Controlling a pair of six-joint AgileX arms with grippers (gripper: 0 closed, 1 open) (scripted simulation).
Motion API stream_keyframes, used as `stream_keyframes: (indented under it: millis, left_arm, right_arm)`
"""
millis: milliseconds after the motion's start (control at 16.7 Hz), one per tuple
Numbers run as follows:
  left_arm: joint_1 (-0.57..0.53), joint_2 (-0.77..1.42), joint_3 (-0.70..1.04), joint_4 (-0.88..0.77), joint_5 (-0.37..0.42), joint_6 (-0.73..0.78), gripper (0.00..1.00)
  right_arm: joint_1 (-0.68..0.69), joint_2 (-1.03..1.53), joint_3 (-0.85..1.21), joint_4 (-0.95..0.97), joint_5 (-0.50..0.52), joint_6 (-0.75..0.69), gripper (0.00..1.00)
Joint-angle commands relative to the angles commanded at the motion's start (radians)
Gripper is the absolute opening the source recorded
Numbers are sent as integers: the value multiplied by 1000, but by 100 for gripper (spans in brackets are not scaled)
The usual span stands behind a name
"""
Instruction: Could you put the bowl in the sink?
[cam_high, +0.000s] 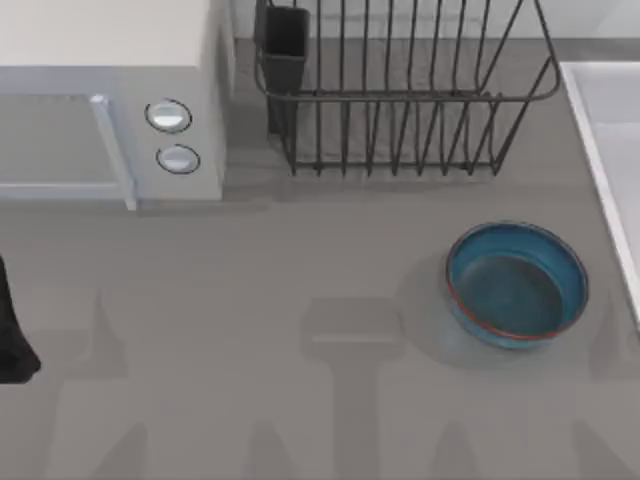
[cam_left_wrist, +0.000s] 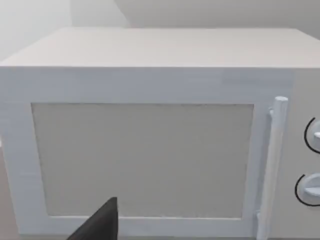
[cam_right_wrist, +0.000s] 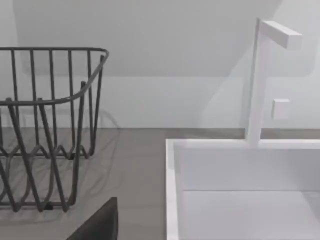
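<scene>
You have not yet grasped the bowl, standing left of the sink; gripper states cannot be told; next, bring the right arm down over its rim.

no readable text, labels, brands, numbers or signs anywhere. microwave front unmarked but for black curved lines around its two round knobs; bowl, sink and dish rack plain.

Top view looks down at an angle on the table. Left wrist view faces the microwave door, close. Right wrist view faces dish rack and sink — all three seen from above too.
</scene>
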Motion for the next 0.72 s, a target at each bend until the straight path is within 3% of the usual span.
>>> stream_keyframes:
  millis: [360,720]
  left_arm:
    - [0,0,0,0,0,0,100]
    - [0,0,0,0,0,0,100]
  right_arm:
    - [17,104,104,-85,-1,18,100]
    - [72,576,506,-401,1,81,100]
